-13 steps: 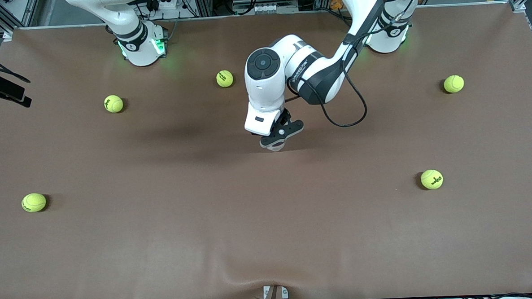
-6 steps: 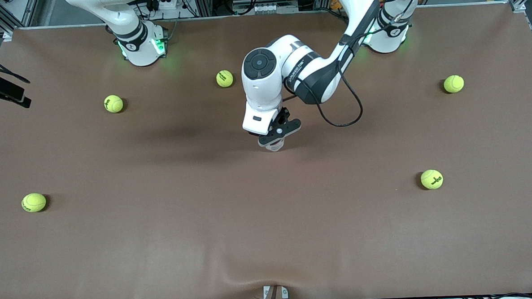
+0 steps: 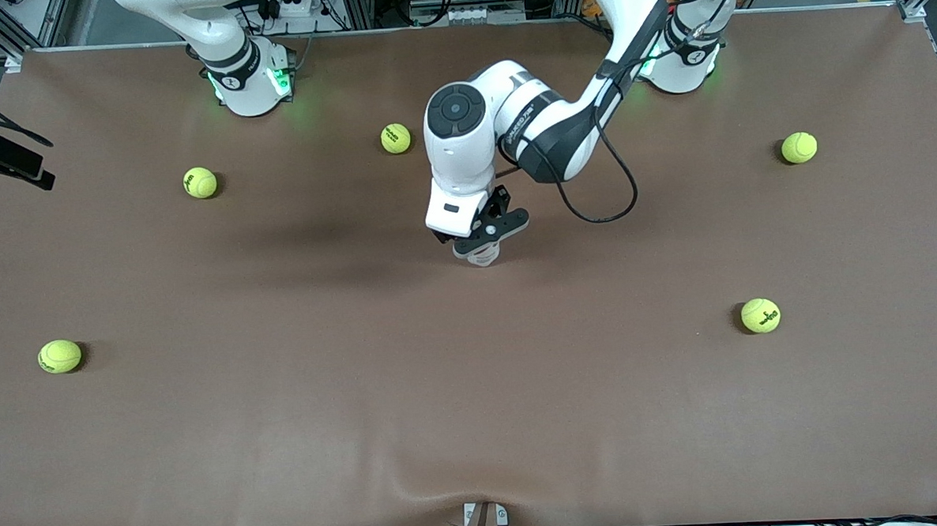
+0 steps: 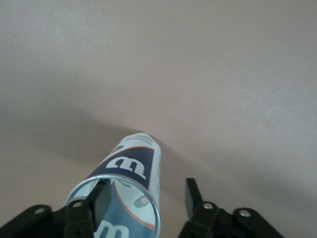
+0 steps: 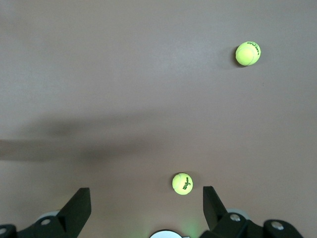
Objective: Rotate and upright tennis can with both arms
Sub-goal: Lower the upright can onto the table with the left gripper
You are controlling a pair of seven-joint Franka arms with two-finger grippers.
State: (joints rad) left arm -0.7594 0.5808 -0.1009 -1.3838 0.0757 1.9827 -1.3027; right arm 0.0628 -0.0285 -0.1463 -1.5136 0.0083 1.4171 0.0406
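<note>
- Fingers of the left gripper: spread apart, one inside the can's open mouth against its wall, the other standing clear of the can's outer side; nothing is clamped.
- Tennis can: upright on the brown table cover near the table's middle, open rim uppermost, navy band with white W logo facing the left wrist camera. In the front view only a pale part of it shows under the left gripper.
- Left arm: reaches from its base at the left arm's end of the table's robot edge to the middle, wrist pointing down over the can.
- Fingers of the right gripper: wide apart, holding nothing; the gripper hangs above bare table cover with two tennis balls below it.
- Right arm: waits, drawn back over its green-lit base; its gripper shows at the left edge of the front view.
- Tennis balls, five, all well apart from the can: one farther from the front camera than the can, between the two bases; two toward the right arm's end; two toward the left arm's end.
- Black cable: loops from the left arm down near the cover, beside the can.
</note>
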